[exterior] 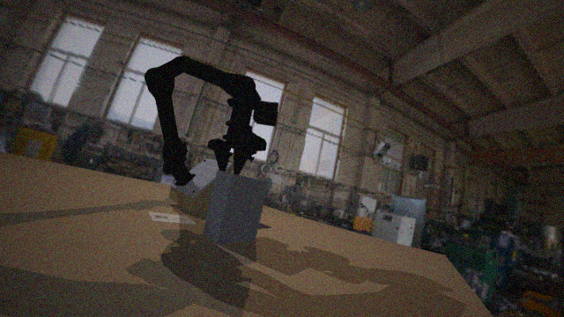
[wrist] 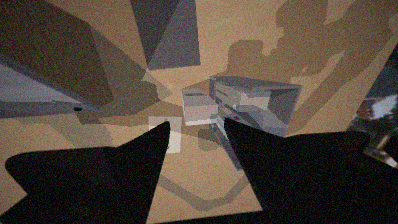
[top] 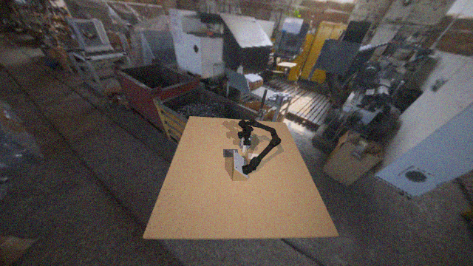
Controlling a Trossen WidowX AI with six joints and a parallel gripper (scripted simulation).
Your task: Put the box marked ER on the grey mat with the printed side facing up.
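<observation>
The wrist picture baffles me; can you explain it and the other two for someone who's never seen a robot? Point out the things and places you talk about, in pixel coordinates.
The machine is one jointed black arm [top: 274, 140] [exterior: 166, 110] ending in a two-fingered gripper [top: 244, 145] [exterior: 228, 171] [wrist: 197, 124]. One picture looks down from above, one from the side, and the wrist one past the dark fingers. On the wooden table [top: 240, 210] [exterior: 110, 202] [wrist: 200, 192] are a tall grey block [top: 229, 152] [exterior: 240, 211] [wrist: 177, 45], a slanted pale panel [top: 239, 160] [exterior: 204, 173] [wrist: 30, 92], a flat pale rectangle and a grey bin [wrist: 294, 102] with boxes. A pale box [wrist: 199, 111] shows between the fingertips; I can't tell whether it's held.
</observation>
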